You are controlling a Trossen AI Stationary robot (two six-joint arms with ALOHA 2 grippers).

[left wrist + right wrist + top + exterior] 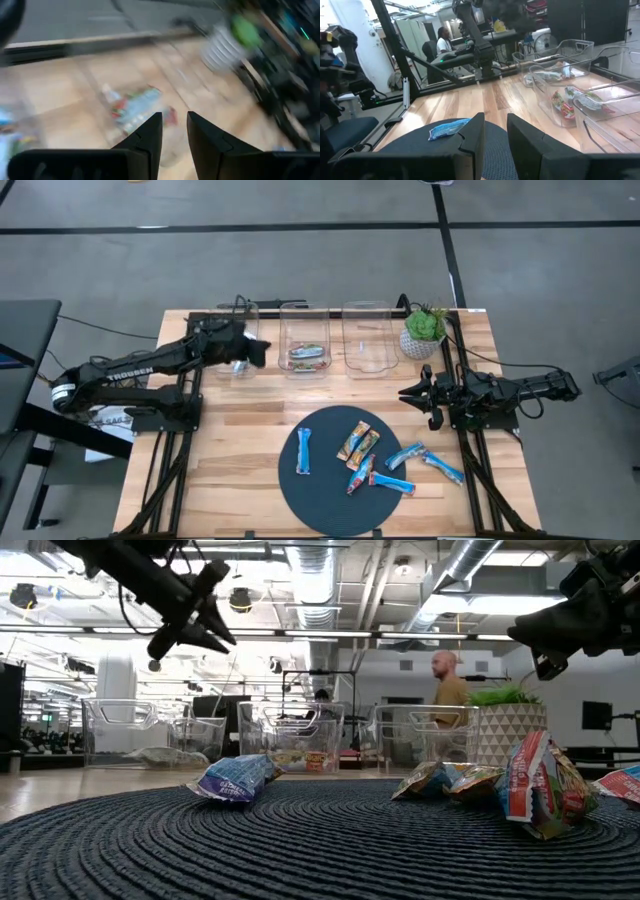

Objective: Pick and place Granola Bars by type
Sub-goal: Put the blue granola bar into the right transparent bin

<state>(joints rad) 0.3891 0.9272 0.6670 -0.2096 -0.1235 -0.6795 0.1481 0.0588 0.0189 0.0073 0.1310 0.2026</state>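
From above, my left gripper (256,352) hangs over the left bin (236,340) at the table's (240,450) far edge; my right gripper (408,395) waits by the right edge. Six crinkly foil bars (304,451) lie on the round woven mat (330,510) at the near edge; three clear bins stand behind.

Low down, the bars (232,780) look puffy and shiny.

Both wrist views show my fingers (148,137) (472,132) slightly apart, pinching nothing.

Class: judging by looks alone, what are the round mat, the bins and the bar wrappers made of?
Round mat: likely woven dark cord, with ridged concentric coils. Bins: clear hard plastic, see-through and glossy. Bar wrappers: thin printed film or foil, crinkled and shiny.
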